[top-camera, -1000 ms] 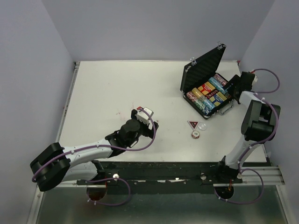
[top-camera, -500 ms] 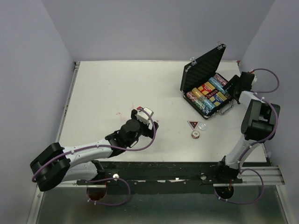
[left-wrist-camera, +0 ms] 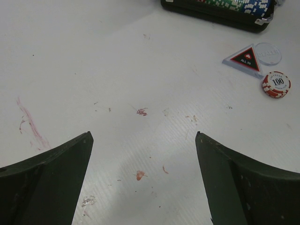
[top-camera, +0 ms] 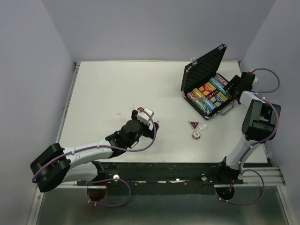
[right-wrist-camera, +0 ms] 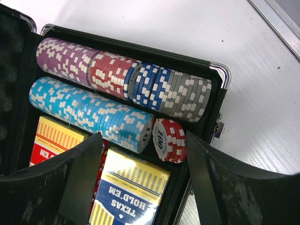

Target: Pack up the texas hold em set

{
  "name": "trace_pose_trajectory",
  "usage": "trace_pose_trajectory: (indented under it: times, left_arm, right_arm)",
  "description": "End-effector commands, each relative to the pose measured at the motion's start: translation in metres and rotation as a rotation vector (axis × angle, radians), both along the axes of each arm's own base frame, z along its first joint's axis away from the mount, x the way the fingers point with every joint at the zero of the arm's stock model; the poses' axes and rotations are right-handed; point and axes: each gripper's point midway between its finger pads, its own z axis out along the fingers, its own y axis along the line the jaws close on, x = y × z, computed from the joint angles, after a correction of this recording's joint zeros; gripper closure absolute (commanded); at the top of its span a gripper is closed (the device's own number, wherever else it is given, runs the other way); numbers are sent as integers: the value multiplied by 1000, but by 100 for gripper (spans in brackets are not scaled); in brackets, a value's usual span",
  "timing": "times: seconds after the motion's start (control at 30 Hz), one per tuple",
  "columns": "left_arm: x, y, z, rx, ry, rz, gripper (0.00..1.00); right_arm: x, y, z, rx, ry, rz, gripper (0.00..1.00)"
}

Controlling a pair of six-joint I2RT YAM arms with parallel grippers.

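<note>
- Barely shifts since a second ago; hangs with right tool spread wide inside the case, gripping nothing, astride a small red stack; likely just seated
- Waits with left tool wide open, empty, well left of the case
- Leaves triangular marker, clear disc and loose 100 chips on the worktop just before the case; lid up, chip rows snug; packing unfinished

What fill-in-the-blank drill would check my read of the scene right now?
1. The case is ___.
2. The triangular marker reads ALL ___.
3. The loose chip stack beside it shows the number ___.
4. The left tool holds ___.
Missing words: open; IN; 100; nothing.
</note>
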Motion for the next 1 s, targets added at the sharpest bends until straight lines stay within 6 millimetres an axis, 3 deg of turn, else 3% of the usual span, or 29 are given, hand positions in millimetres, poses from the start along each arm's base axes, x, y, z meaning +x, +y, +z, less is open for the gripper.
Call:
trace_pose_trajectory:
  times: [0.0,0.27,0.63,0.97]
  left_arm:
    - [2,-4,6,-17,2,-4,1]
    - [2,-4,5,-14,3,-1,1]
    - [2,-4,4,-11,5,-1,1]
    - [2,-4,4,-10,6,-3,1]
  right_arm:
    - [-4,-7,-5,-25,27,-13,21]
    - [-8,-7,-5,-34,33,-19,21]
    - [0,26,-27,44,83,104,22]
    - [9,49,-12,119,12,178,22]
